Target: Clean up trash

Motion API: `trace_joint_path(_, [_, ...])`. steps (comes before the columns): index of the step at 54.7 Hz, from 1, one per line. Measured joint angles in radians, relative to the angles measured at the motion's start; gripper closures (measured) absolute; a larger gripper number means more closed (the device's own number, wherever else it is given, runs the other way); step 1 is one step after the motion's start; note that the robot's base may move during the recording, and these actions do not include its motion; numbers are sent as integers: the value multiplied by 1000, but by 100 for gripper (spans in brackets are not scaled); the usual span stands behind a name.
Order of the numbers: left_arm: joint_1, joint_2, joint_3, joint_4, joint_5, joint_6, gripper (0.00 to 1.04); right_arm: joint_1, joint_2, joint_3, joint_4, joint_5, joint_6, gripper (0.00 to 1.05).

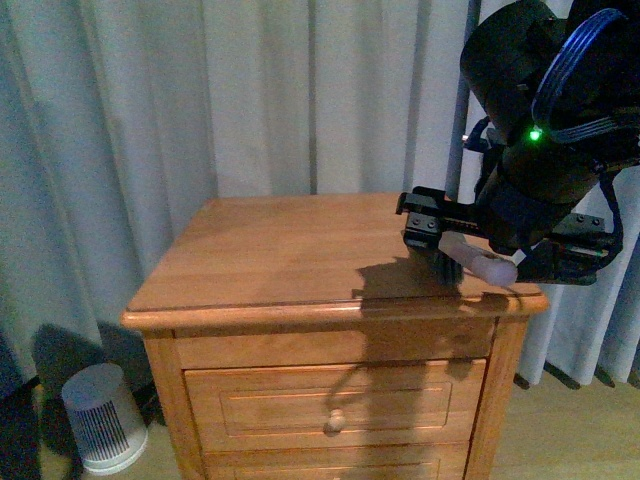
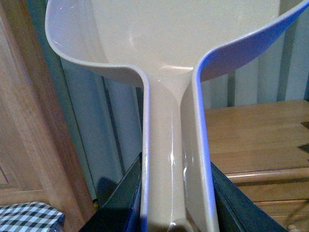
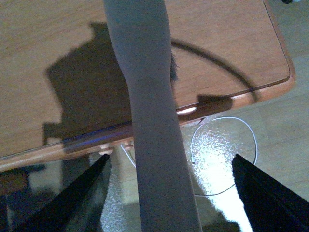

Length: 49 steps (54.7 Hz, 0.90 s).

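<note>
Wood fills most of the front view: a nightstand (image 1: 280,250) with a bare top and a round knob (image 1: 336,420) on its upper drawer, standing before a pale curtain (image 1: 250,90). Above the nightstand's front right corner hangs the right arm, carrying a brush (image 1: 480,262) whose dark bristles reach down to the top just inside that corner, while the pale handle end sticks out past the edge. In the right wrist view the handle runs straight between the two dark fingers of the right gripper (image 3: 166,169), with open space on either side of it, so I cannot tell how wide that gripper stands or where it grips. The left gripper (image 2: 176,193) is closed tight on the handle of the beige dustpan (image 2: 183,48), a dark jaw pressed against each side. The scoop is held off the nightstand and to one side of it, against the curtain. A black-and-white checked pillow (image 2: 24,217) shows at a corner of the left wrist view, lower than the nightstand's top. On the floor to the left of the nightstand stands a small white ribbed appliance (image 1: 100,415). The trash does not show in any view, so where it lies cannot be told.
</note>
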Motion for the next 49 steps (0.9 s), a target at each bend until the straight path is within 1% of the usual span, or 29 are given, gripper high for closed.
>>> trace_joint_path(17, [0, 0, 0, 0, 0, 0, 77, -3, 0, -19, 13, -5, -10, 75])
trace_joint_path(21, [0, 0, 0, 0, 0, 0, 77, -3, 0, -22, 18, 6, -14, 83])
trace_joint_path(28, [0, 0, 0, 0, 0, 0, 77, -5, -2, -36, 40, 27, -32, 84])
trace_joint_path(36, [0, 0, 0, 0, 0, 0, 77, -2, -29, -95, 126, 113, -113, 84])
trace_joint_path(42, [0, 0, 0, 0, 0, 0, 77, 7, -95, -177, 260, 199, -215, 84])
trace_joint_path(49, [0, 0, 0, 0, 0, 0, 77, 26, -233, -314, 484, 283, -358, 84])
